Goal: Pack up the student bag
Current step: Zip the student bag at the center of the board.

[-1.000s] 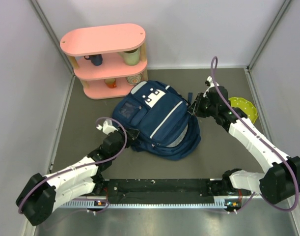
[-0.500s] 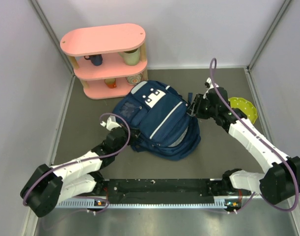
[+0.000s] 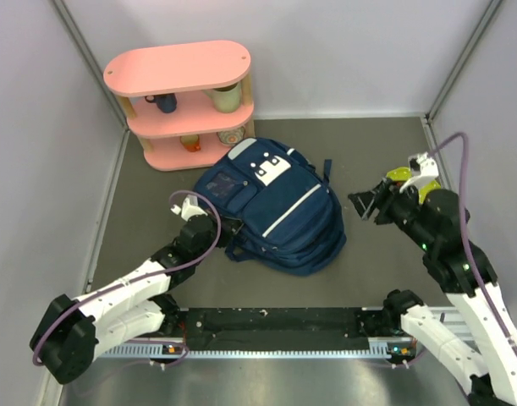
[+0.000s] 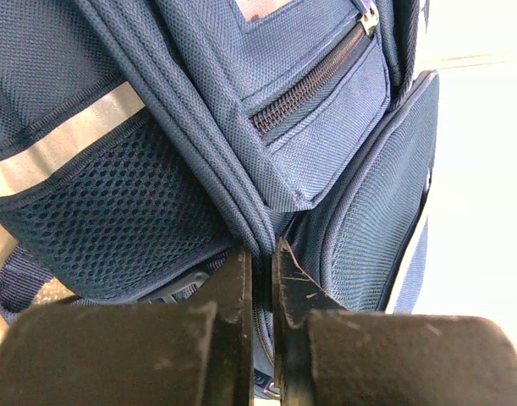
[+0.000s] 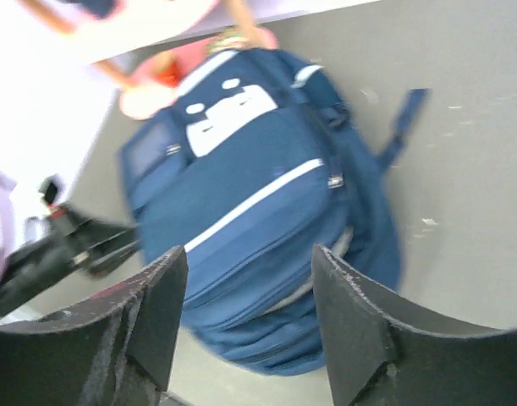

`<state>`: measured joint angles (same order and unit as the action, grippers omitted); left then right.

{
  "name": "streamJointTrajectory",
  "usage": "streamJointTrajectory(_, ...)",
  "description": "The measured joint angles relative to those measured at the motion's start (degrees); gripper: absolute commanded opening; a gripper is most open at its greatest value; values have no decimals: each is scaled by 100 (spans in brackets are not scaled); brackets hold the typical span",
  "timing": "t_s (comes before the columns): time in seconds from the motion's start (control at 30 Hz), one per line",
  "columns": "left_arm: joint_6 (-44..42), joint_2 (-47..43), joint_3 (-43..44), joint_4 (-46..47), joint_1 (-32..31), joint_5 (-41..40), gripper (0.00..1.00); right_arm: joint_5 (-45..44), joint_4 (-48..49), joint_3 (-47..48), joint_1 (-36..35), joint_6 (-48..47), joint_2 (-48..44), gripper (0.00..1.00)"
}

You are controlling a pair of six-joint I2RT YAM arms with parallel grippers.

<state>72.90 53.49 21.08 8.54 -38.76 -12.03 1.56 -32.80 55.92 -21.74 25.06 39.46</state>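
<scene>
We are watching the left claw (image 3: 231,227) pressing its fingers almost together on a folded seam of the student bag (image 3: 275,207), pinching the navy fabric between its tips. In the left wrist view, the left claw (image 4: 262,254) is gripping that ridge of cloth. A mesh side pocket (image 4: 114,211) is lying to the claw's left, and a zipped front pocket (image 4: 326,127) is rising above and to its right. The bag is lying flat on the dark counter (image 3: 385,144), stretching away ahead of the left claw and off to its right. The right claw (image 3: 365,203) is hovering spread wide and holding nothing, its tips pointing toward the bag, near it but not touching. In the right wrist view, the bag is filling the space ahead of the open right claw (image 5: 248,258), white patches and stripe facing up. A pink shelf (image 3: 178,68) is standing beyond the bag from both claws.
</scene>
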Motion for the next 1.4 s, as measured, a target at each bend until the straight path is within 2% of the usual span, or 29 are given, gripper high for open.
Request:
streamJointTrajectory(0.1, 52, -7, 92, -155, -9, 0, 0, 334, 155, -350, -581, 404, -605, 55)
streamJointTrajectory(0.17, 74, -4, 151, -254, -20, -2, 0, 50, 170, -643, -1690, 702, -680, 55)
streamJointTrajectory(0.27, 109, 4, 245, -363, -48, -11, 0, -756, 94, -944, -3593, 1064, -378, 54)
streamJointTrajectory(0.37, 118, 44, 334, -435, -76, -26, 0, -1921, 39, -887, -5003, 1423, 376, 52)
streamJointTrajectory(0.43, 131, 55, 356, -457, -83, -26, 0, -2667, 35, -817, -5694, 1709, 960, 52)
streamJointTrajectory(0.73, 175, -9, 356, -577, -92, -28, 0, -4745, 35, -273, -6736, 3134, 2922, 52)
streamJointTrajectory(0.87, 107, -225, 328, -645, -101, -31, 0, -5278, 68, 70, -6824, 3517, 3563, 52)
streamJointTrajectory(1.03, -146, -529, 192, -715, -111, -20, 0, -5587, 79, 157, -6824, 3810, 4074, 46)
streamJointTrajectory(1.4, -728, -568, 164, -774, -114, 129, 0, -5692, 59, 334, -6824, 3908, 4743, 45)
